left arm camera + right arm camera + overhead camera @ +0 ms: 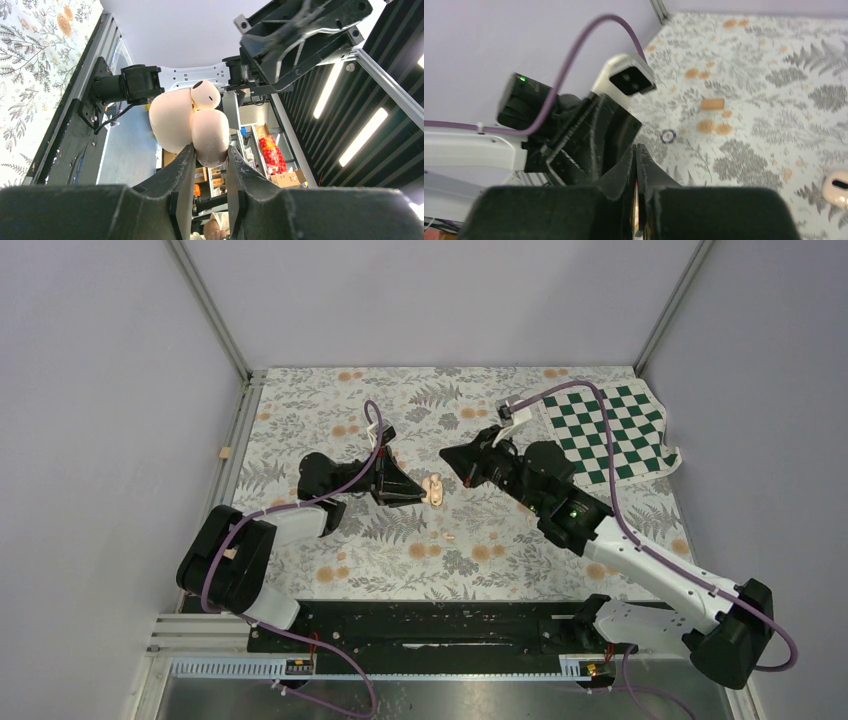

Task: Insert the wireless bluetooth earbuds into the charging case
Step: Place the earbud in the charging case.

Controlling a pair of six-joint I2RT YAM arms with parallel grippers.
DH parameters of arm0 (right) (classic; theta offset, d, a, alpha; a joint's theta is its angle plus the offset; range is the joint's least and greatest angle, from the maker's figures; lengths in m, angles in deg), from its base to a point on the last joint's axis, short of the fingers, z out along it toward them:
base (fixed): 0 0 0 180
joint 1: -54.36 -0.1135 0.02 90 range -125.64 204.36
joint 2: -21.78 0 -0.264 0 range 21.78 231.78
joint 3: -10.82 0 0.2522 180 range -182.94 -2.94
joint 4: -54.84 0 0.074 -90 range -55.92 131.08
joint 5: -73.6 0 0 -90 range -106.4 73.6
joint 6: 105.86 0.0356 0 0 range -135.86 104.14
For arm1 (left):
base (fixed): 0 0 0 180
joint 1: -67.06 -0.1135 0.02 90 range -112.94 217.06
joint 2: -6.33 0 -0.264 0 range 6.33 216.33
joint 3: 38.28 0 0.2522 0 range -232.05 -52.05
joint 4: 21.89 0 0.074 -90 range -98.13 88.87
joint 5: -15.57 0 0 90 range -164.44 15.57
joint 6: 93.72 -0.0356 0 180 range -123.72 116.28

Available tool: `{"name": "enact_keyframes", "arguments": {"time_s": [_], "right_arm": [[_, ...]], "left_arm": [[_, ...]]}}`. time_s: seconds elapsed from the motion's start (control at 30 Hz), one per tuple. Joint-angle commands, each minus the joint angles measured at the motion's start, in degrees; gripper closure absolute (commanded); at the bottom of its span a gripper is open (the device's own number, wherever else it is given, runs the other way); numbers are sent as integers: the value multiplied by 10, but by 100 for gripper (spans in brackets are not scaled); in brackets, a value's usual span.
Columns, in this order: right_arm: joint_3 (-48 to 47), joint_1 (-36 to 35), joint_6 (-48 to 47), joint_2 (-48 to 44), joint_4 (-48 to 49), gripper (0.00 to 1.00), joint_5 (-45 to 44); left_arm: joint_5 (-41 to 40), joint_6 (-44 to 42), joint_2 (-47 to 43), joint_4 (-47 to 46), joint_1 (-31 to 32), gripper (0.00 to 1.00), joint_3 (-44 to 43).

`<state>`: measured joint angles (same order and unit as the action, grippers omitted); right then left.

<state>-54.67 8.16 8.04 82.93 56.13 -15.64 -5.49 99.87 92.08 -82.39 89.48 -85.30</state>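
Left gripper [210, 150] pinches the case [210, 127] between both fingers, lid swung open, held over the middle of the mat [330, 420]. One bud [205, 94] sits at the case's mouth. Right gripper [636, 159] has its fingers pressed together, hovering just far and right of the case. Another bud [836, 186] lies on the mat

peach charging case [172, 122], floral table [500, 540], green-checked cloth [603, 430]

L arm bends in toward centre, left gripper [210, 156] jaws clamped on the charging case [172, 122]. R arm stretches fwd-left, right gripper [636, 150] jaws pressed together.
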Motion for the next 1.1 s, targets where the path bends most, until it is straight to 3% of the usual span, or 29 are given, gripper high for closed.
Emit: {"name": "enact_keyframes", "arguments": {"time_s": [0.0, 0.57, 1.07], "right_arm": [[-35, -5, 19, 25, -73, 100, -22], [-53, 7, 32, 66, -90, 100, 43], [-37, 8, 25, 46, -93, 100, 37]], "left_arm": [[3, -7, -9, -38, -1, 100, 2], [3, -7, -15, -37, 0, 100, 2], [4, -7, -8, -39, 0, 100, 0]]}}
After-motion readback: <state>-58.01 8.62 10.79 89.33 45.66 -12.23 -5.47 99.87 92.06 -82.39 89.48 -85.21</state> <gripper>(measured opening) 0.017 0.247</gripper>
